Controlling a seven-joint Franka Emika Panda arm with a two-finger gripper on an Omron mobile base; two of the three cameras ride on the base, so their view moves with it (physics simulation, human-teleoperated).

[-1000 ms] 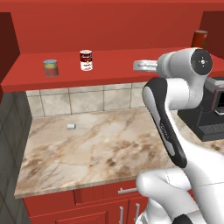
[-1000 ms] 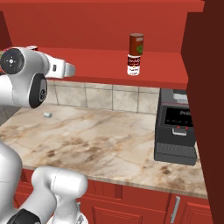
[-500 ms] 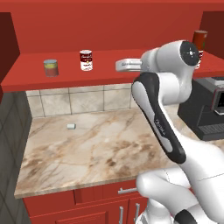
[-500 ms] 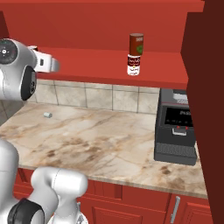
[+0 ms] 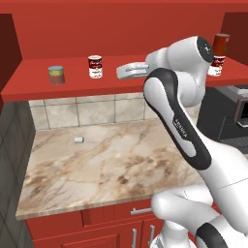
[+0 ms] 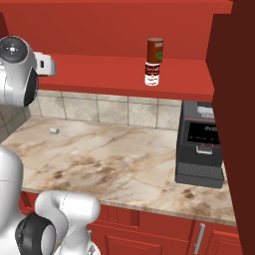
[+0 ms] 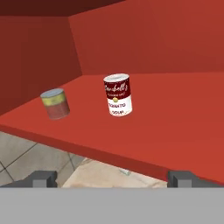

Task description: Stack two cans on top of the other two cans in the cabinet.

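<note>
Swinging left along the shelf front, that's what my arm has done: a second ago my tool sat toward the right part of the shelf edge, and now the tool (image 5: 127,71) hangs just off the front edge near the middle, empty, fingers spread wide apart.

Biggest first: the cabinet (image 5: 121,29), with its long red shelf (image 7: 175,118) running the whole width. Below it the marble surface (image 5: 111,164) with the coffee machine (image 6: 201,149) at its right end and a small pale block (image 5: 78,140) near the back left.

On the right part of the shelf one pair is already done: the dark red can (image 6: 155,50) stands on a soup can (image 6: 152,74). Toward the left end, the second soup can (image 5: 95,66) stands upright, and the grey can (image 5: 56,75) stands farther left, the two well apart.

From my hand view the second soup can (image 7: 117,95) lies ahead, about at the centre, well beyond my fingertips (image 7: 42,178); the grey can (image 7: 55,103) is off to the left.

I reckon the soup can is the one to fetch. To do it well: stay level, centre it between the fingers, grip mid-body, lift straight before carrying over.
</note>
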